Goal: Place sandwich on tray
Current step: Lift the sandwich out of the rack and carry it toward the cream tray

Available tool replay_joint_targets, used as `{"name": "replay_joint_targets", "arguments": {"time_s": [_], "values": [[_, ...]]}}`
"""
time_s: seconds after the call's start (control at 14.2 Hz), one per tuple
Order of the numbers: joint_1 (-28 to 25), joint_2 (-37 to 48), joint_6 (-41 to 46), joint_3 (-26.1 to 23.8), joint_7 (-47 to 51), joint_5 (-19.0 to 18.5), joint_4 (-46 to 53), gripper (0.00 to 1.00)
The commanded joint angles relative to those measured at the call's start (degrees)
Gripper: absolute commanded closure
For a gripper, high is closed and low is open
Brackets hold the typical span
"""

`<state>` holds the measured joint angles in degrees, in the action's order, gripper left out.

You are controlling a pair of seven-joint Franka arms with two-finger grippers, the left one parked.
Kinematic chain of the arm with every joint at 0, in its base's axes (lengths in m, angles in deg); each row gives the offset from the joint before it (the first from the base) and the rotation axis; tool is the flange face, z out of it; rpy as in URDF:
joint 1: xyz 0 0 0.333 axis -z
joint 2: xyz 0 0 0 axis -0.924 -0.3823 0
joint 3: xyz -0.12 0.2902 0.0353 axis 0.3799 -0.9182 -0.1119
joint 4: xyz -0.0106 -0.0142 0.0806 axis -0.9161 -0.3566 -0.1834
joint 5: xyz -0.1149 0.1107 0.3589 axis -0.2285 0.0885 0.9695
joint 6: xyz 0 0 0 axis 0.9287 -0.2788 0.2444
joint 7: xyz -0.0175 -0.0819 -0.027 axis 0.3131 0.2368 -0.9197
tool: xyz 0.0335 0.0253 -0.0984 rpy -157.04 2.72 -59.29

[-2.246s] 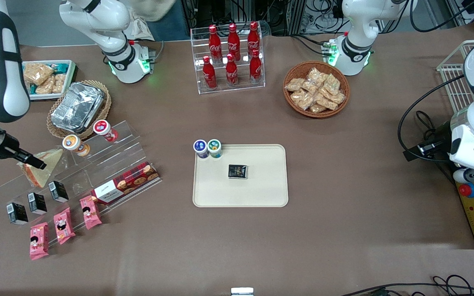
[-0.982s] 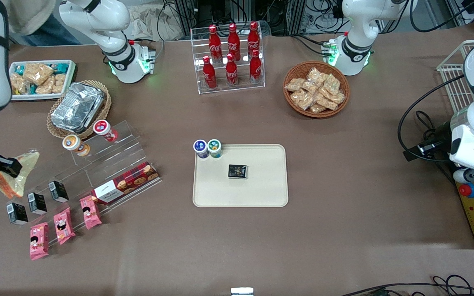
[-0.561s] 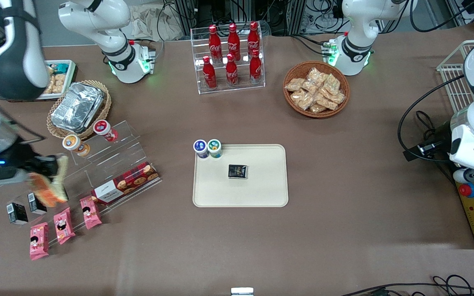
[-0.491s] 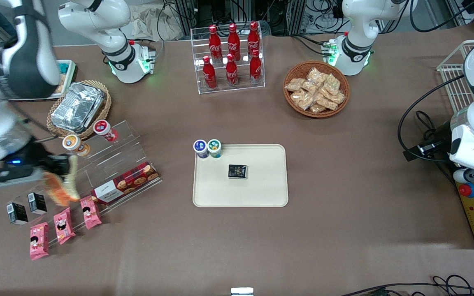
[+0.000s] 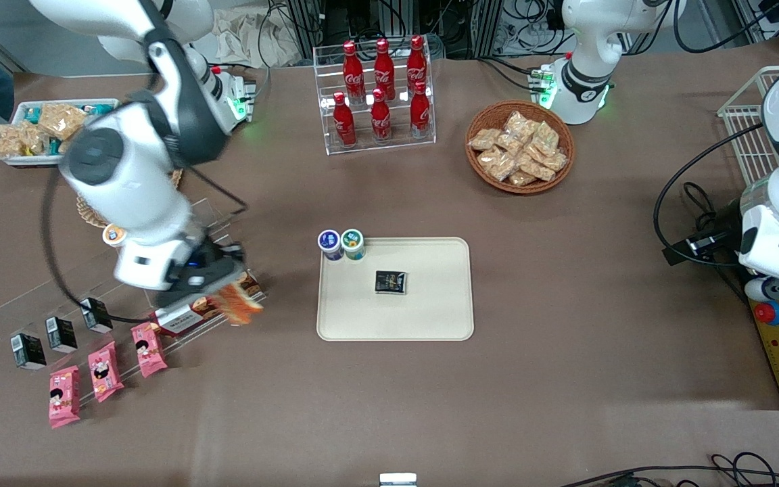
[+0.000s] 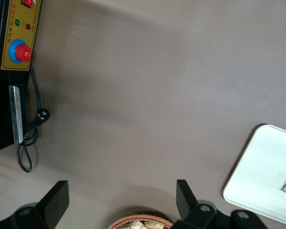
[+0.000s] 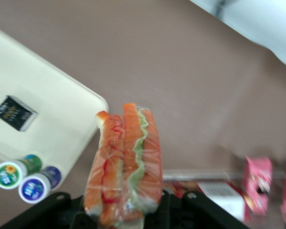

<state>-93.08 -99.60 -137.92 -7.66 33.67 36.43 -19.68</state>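
My right gripper point(image 5: 217, 297) is shut on the sandwich point(image 5: 239, 304), a clear-wrapped wedge with red-orange, white and green layers on its edge. It holds it in the air above the lower step of the clear acrylic stand, toward the working arm's end from the tray point(image 5: 430, 318). The right wrist view shows the sandwich point(image 7: 126, 162) clamped between the jaws, with the cream-beige tray point(image 7: 62, 124) close by. The tray bears a small black packet point(image 5: 390, 282), and two small cups point(image 5: 341, 245) stand at its corner.
A clear stepped stand point(image 5: 180, 250) holds a red cookie box point(image 5: 180, 318), black cartons point(image 5: 61, 333) and pink packets point(image 5: 102, 370). A foil-filled basket, a white snack bin point(image 5: 38, 132), a cola bottle rack point(image 5: 379, 91) and a wicker snack basket point(image 5: 520, 145) lie farther from the camera.
The right arm has swung from the working arm's end of the table toward the tray, carrying the sandwich over the acrylic stand. Nothing else moved.
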Motion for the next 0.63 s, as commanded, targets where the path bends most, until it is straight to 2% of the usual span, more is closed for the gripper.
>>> {"name": "replay_joint_targets", "arguments": {"time_s": [0.0,0.21,0.49,0.56], "values": [[-4.49,-10.32,-0.19,0.63,-2.38,-0.33,10.56,1.00],[-8.89,-16.65,-9.83,0.72,-5.53,-0.33,11.45,1.00],[-9.87,-23.08,-18.64,-2.09,-8.44,-0.33,11.72,1.00],[-10.21,-24.40,-19.79,-2.36,-12.19,-0.51,11.98,1.00]]}}
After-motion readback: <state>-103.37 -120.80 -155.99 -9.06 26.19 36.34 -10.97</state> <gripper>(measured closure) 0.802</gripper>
